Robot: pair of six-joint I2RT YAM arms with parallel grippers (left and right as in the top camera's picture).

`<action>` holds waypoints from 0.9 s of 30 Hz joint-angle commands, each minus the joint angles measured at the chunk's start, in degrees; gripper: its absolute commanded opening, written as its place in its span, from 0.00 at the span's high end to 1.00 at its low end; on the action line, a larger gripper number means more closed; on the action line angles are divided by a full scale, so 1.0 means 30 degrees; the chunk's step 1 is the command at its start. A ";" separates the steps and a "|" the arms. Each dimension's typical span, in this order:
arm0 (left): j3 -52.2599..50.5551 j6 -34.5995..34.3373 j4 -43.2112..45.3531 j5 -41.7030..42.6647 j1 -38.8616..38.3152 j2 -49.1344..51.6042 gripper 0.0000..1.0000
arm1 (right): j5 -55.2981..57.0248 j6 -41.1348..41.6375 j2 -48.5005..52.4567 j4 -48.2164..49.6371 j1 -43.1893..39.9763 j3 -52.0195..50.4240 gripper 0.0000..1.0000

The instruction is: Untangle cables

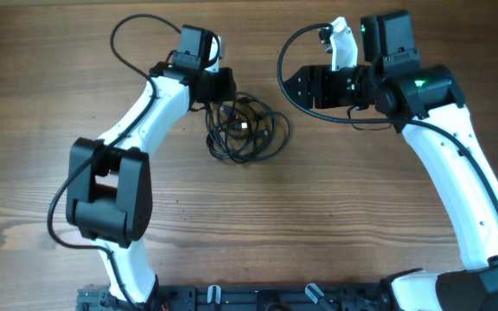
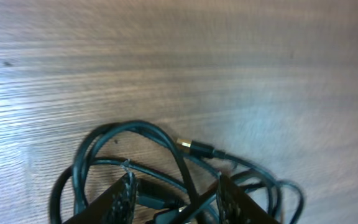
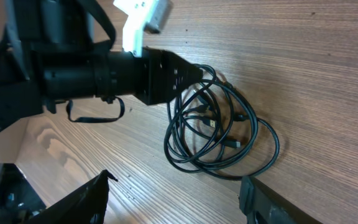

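Note:
The cables [image 1: 246, 130] lie as one tangled bundle of thin black loops on the wooden table, mid-top. My left gripper [image 1: 225, 98] is at the bundle's upper left edge. In the left wrist view its fingers [image 2: 176, 190] are open and straddle several strands of the cables [image 2: 135, 134]. A gold-tipped plug [image 2: 185, 145] lies just beyond them. My right gripper [image 1: 290, 87] is open and empty, up and to the right of the bundle, clear of it. In the right wrist view its wide jaws [image 3: 173, 190] frame bare wood, with the cables [image 3: 219, 134] lying beyond them.
The left arm's gripper [image 3: 160, 74] shows in the right wrist view at the bundle's far edge. Thicker black arm wires [image 1: 288, 47] loop above the left arm [image 1: 132, 34] and beside the right arm. The arm bases stand at the table's front edge [image 1: 258, 298].

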 commanded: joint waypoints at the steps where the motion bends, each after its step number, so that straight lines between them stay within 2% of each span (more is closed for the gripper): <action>1: -0.0058 0.3053 -0.0197 0.1056 -0.0022 0.0342 0.58 | 0.0393 0.0102 0.0182 0.0015 -0.0022 0.0233 0.30; 4: -0.0058 0.3534 -0.0211 0.1056 -0.0022 0.0729 0.58 | 0.0386 0.0102 0.0182 0.0058 -0.0022 0.0233 0.30; 11: -0.0058 0.3585 -0.0648 0.1071 -0.0022 0.1137 0.66 | 0.0393 0.0095 0.0182 0.0051 -0.0022 0.0233 0.30; 16: -0.0066 0.5544 -0.2186 0.2127 -0.0022 0.1151 0.71 | 0.0503 0.0095 0.0182 0.0051 -0.0022 0.0233 0.30; 27: -0.0080 0.5530 -0.0430 0.1625 -0.0007 0.1727 0.69 | 0.0525 0.0102 0.0182 -0.0153 -0.0022 0.0233 0.30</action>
